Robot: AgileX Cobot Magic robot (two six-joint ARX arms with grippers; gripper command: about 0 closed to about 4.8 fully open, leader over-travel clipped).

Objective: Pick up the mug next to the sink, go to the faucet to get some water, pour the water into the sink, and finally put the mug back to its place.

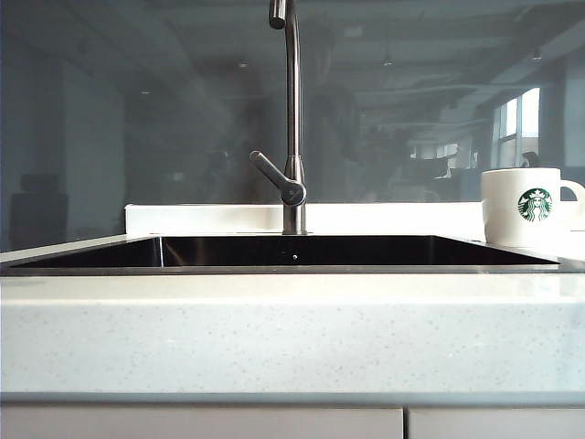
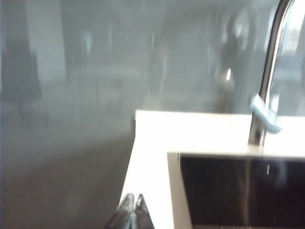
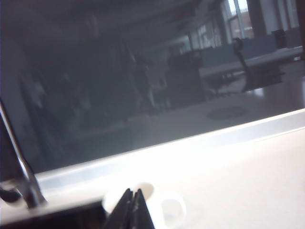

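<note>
Here, a white mug point(image 1: 524, 208) is standing upright on the pale speckled surface point(image 1: 292, 334), just beside the right end of the sink point(image 1: 292, 251) as the exterior view shows it. A round green Starbucks logo is facing the camera; no lettering on it can be read, and the loop handle is pointing away from the sink. The faucet point(image 1: 293, 137) is rising behind the middle of the dark, glossy basin, its short lever angling out toward the left of that view. A grey glass wall point(image 1: 137, 110) behind it is reflecting an office interior.

Neither arm is showing in the exterior view. In the left wrist view, the left gripper point(image 2: 132, 213) is hovering over the white surface point(image 2: 152, 143) near the sink's point(image 2: 238, 191) far left corner, its fingers point(image 2: 127, 208) pressed together and holding nothing, the faucet point(image 2: 267, 81) standing well apart from it.

In the right wrist view, the right gripper point(image 3: 132, 209) is hanging above the washed-out mug point(image 3: 159, 205), whose open rim and handle are lying just beyond the tips. Its fingers point(image 3: 126, 206) are likewise closed tight and empty, not touching the mug, and the faucet's point(image 3: 26, 183) base is showing at the side.
</note>
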